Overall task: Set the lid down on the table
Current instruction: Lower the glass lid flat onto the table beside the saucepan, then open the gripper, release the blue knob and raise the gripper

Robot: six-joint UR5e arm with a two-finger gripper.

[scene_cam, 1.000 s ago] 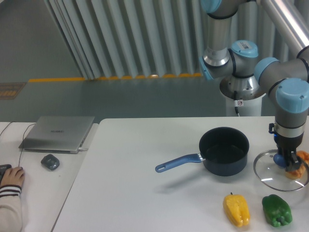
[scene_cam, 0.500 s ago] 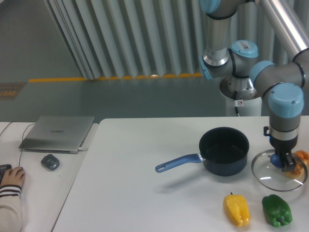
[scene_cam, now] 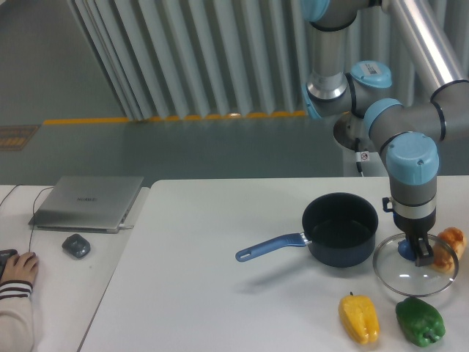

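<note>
The end effector point(scene_cam: 419, 253), clamped on the blue knob of the lid point(scene_cam: 415, 265), has slid it left toward the pot point(scene_cam: 341, 228), still well above the bench point(scene_cam: 220, 293).

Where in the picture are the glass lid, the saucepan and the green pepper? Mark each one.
lid point(scene_cam: 396, 277): fixed camera, on the clear glass left of the knob.
saucepan point(scene_cam: 341, 220): fixed camera, on its dark inside.
green pepper point(scene_cam: 420, 322): fixed camera, on its body.

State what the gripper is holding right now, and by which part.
The gripper holds the glass lid by its blue centre knob, just right of the dark blue saucepan.
</note>
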